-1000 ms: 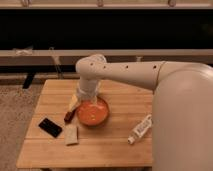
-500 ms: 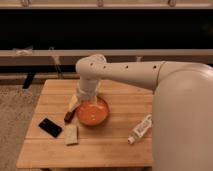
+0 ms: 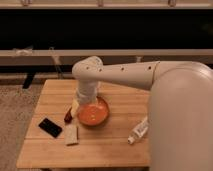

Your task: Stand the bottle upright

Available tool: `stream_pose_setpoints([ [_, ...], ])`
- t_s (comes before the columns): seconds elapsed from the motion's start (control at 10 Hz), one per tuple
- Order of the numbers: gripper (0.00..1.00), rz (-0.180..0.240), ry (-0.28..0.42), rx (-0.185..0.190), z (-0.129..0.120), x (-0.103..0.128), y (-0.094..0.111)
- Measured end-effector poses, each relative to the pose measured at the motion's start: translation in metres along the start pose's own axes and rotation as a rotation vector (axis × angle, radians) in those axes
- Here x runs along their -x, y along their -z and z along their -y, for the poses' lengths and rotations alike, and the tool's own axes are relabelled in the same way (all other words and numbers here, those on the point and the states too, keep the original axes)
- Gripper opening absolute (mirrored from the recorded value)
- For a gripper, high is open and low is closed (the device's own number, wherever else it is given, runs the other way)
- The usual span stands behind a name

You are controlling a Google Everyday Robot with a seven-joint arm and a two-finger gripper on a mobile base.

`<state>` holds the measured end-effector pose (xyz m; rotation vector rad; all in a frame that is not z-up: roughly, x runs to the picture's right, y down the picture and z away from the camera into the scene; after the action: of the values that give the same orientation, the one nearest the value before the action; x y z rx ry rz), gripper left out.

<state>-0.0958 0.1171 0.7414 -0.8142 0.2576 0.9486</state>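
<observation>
The bottle (image 3: 139, 131) is small, slim and white with a pale printed label. It lies on its side on the right part of the wooden table (image 3: 115, 150), cap toward the front left, partly behind my arm's bulky shell. My gripper (image 3: 76, 107) hangs below the white wrist at the left rim of the orange bowl (image 3: 93, 113), well to the left of the bottle and apart from it.
A black phone (image 3: 50, 127) lies at the front left. A pale flat packet (image 3: 71, 134) lies in front of the bowl. A small red object (image 3: 68, 115) sits by the bowl's left side. A railing and dark wall stand behind the table.
</observation>
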Motion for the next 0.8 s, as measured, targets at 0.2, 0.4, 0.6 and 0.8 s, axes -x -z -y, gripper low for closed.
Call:
stream_pose_setpoints([
  [0.2, 0.8, 0.003, 0.068, -0.069, 0.017, -0.029, -0.01],
  [0.4, 0.8, 0.005, 0.102, -0.145, 0.037, -0.053, -0.016],
  [0.6, 0.8, -0.016, 0.133, -0.231, 0.057, -0.078, -0.029],
  [0.8, 0.8, -0.058, 0.142, -0.3, 0.082, -0.098, -0.041],
])
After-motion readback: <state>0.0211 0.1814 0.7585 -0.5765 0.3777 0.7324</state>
